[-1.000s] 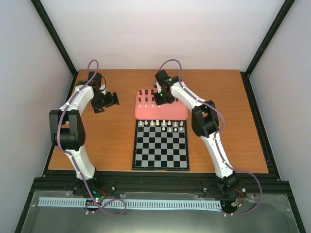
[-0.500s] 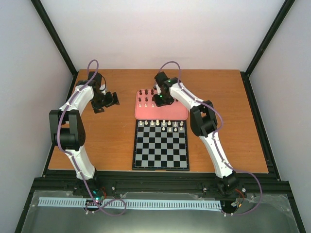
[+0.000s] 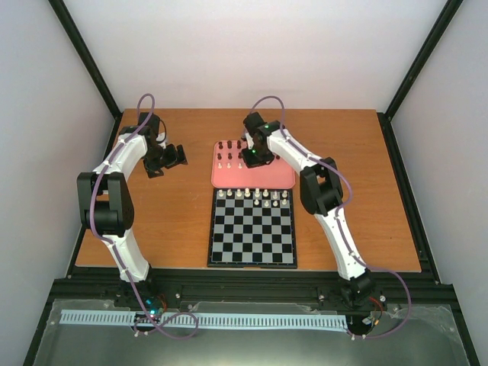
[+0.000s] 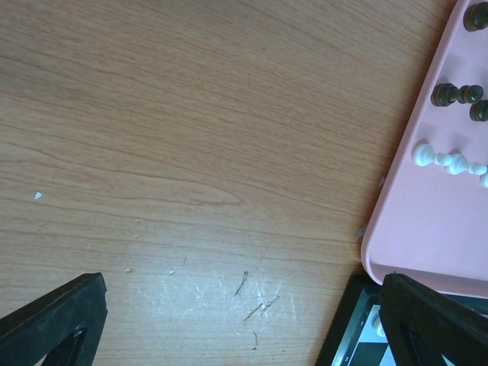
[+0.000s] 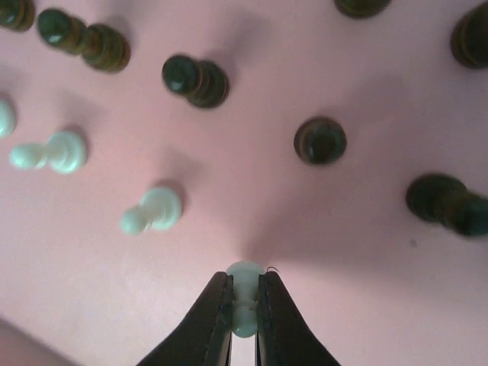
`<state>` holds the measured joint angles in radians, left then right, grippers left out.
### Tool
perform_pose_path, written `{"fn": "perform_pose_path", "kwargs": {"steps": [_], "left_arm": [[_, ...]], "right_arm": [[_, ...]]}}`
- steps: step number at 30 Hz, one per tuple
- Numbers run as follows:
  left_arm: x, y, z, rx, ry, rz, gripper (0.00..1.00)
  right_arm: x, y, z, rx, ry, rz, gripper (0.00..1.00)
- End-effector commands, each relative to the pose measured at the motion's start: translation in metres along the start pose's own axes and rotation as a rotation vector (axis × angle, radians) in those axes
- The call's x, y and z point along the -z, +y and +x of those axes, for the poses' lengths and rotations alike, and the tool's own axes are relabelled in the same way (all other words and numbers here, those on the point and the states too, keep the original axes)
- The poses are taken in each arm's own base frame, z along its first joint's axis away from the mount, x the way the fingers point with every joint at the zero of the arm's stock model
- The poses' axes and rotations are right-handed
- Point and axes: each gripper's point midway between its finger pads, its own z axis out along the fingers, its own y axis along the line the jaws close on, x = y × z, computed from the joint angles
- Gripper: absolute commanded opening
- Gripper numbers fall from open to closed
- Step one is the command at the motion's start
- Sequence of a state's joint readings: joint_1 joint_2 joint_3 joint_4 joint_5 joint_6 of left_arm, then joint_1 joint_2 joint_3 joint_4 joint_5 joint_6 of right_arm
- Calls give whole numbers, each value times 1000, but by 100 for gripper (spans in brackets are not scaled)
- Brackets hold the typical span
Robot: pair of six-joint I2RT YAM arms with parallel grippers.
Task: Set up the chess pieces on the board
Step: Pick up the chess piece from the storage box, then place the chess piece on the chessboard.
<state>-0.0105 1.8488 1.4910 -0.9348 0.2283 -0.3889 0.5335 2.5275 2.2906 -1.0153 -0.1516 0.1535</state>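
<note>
In the right wrist view my right gripper (image 5: pixel 244 280) is shut on a cream-white chess piece (image 5: pixel 244 305) standing on the pink tray (image 5: pixel 358 244). Other white pieces (image 5: pixel 152 210) and dark pieces (image 5: pixel 320 139) stand around it. From above, the right gripper (image 3: pixel 249 158) hangs over the tray (image 3: pixel 267 179) just behind the board (image 3: pixel 252 229). Several pieces (image 3: pixel 255 196) line the board's far rows. My left gripper (image 3: pixel 174 156) is open over bare table left of the tray, with nothing between its fingers (image 4: pixel 57 313).
The left wrist view shows the tray's edge (image 4: pixel 404 221) with dark pieces (image 4: pixel 456 94) and white pieces (image 4: pixel 442 160), plus a corner of the board (image 4: pixel 354 335). Wooden table (image 3: pixel 351 191) extends on both sides, with black frame rails around it.
The right gripper's jaws have closed onto the white piece on the tray. Both arms have stayed almost in place.
</note>
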Motion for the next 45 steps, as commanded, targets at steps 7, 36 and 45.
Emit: {"fn": "perform_pose_path", "kwargs": {"steps": [7,36,45], "left_arm": [[3,-4,-7,-10,-17,7,100],[6,-2,-3,-9,-26,5,100],[5,-1,-2,-9,-23,3,100]], "right_arm": [[101,55,37,127,-26,-48,7],[57,84,135,244,128,-27,8],[48,82,133,244,158,-12,8]]}}
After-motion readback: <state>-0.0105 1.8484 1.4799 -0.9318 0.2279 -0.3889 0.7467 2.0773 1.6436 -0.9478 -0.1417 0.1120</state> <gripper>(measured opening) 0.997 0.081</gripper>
